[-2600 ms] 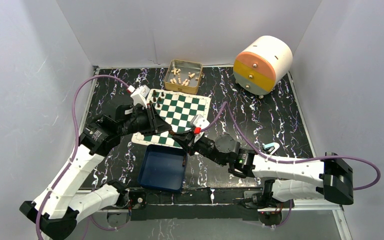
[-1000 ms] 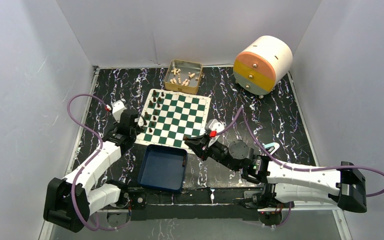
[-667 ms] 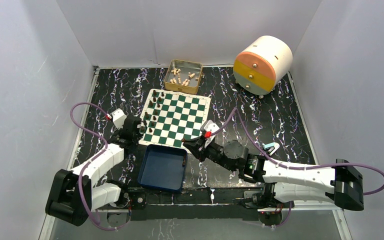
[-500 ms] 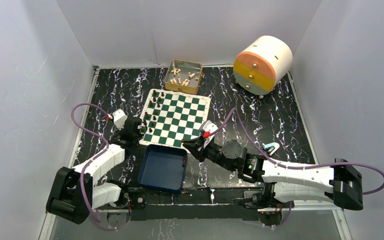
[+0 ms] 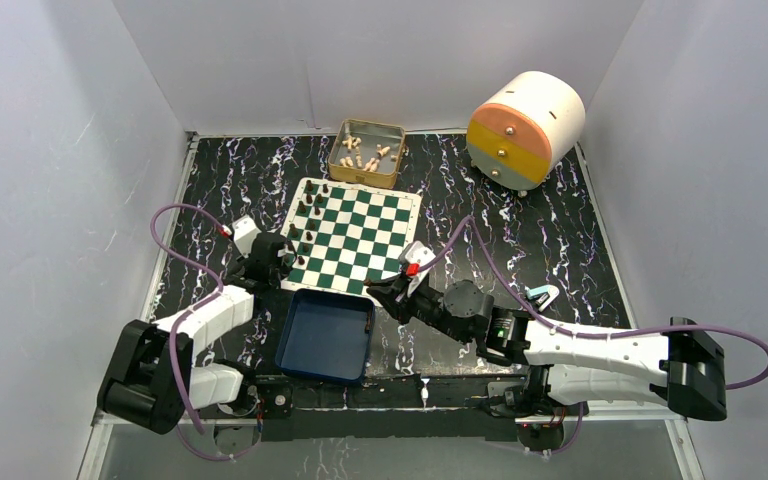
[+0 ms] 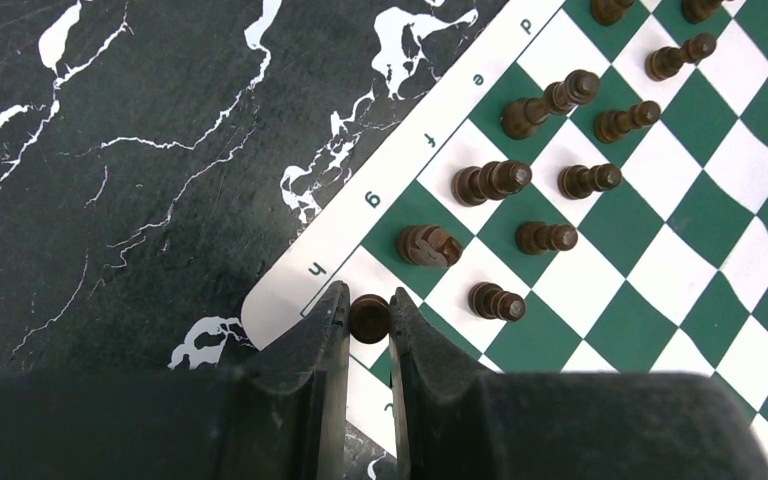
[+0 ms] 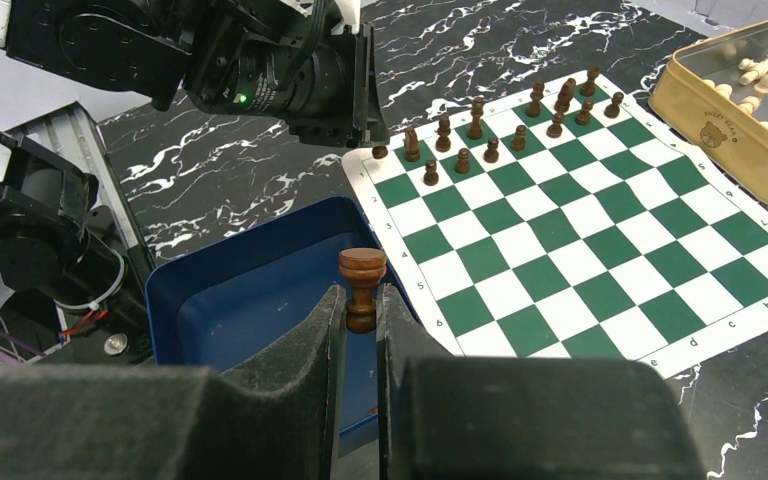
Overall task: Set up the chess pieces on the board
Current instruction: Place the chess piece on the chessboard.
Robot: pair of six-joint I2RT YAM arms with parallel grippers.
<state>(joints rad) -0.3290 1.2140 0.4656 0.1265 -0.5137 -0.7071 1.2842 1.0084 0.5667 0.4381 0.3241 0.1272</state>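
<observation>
**Two dark pieces pinched at the board's near edge**

A black tabletop (image 5: 520,230) veined with white is seen, closed in by plain pale walls (image 5: 60,150) on the left, right and far sides. Close to its near edge, left of the middle, a blue tray (image 5: 320,340) is laid. Just beyond the tray's far right corner the right gripper (image 7: 360,300) is held, its jaws pressed on a raised piece (image 7: 362,265), which is kept upright above the tray's rim. The board (image 5: 360,235) is spread flat at the middle of the tabletop, just beyond the tray. At its near left corner the left gripper (image 6: 368,305) is lowered, jaws pinched on a corner piece (image 6: 369,320) at the corner square. The other chess pieces (image 6: 490,181) are ranked in two rows along the board's left edge. A gold tin (image 5: 335,158) holding cream pieces (image 5: 365,155) is set by the far edge, and a drum-shaped drawer unit (image 5: 530,125) in the far right corner.
</observation>
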